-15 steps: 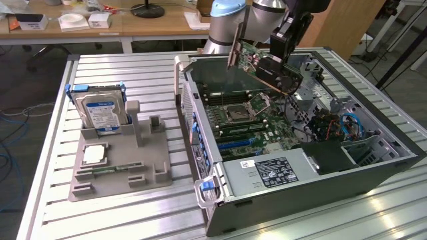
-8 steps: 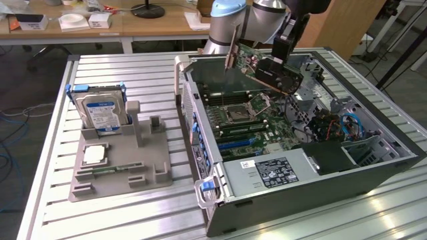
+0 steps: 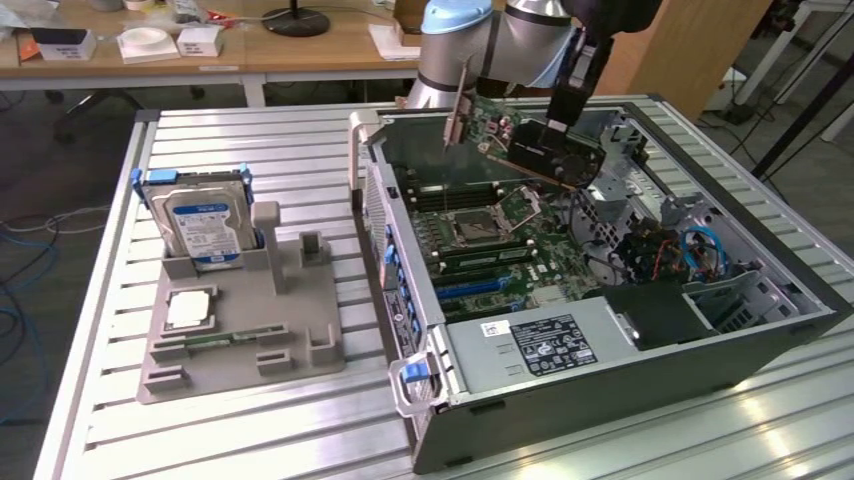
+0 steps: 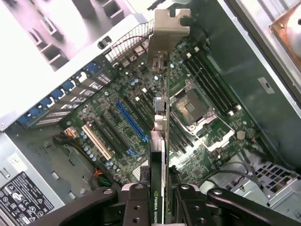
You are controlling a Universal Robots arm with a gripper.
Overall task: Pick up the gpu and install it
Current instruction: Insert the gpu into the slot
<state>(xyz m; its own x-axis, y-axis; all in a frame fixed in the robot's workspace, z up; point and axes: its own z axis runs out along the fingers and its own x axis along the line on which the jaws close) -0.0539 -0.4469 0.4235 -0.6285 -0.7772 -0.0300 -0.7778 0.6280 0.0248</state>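
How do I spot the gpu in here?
Find the big open computer case on the metal table. Above its green motherboard, the gripper holds the gpu. It is a thin dark card with a silver bracket end, unlike the boxy blue-labelled hard drive outside.

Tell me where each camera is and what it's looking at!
Exterior view: sits off the arm, up high beside the table, looking down at the open computer case and the hard drive in its gray stand; the arm and gripper show, holding the gpu over the case.
Wrist view: rides on the wrist, looking down along the gpu's edge onto the motherboard; the gripper's fingers show, clamped on the gpu.
Shared: both see the gripper, gpu, motherboard and case.
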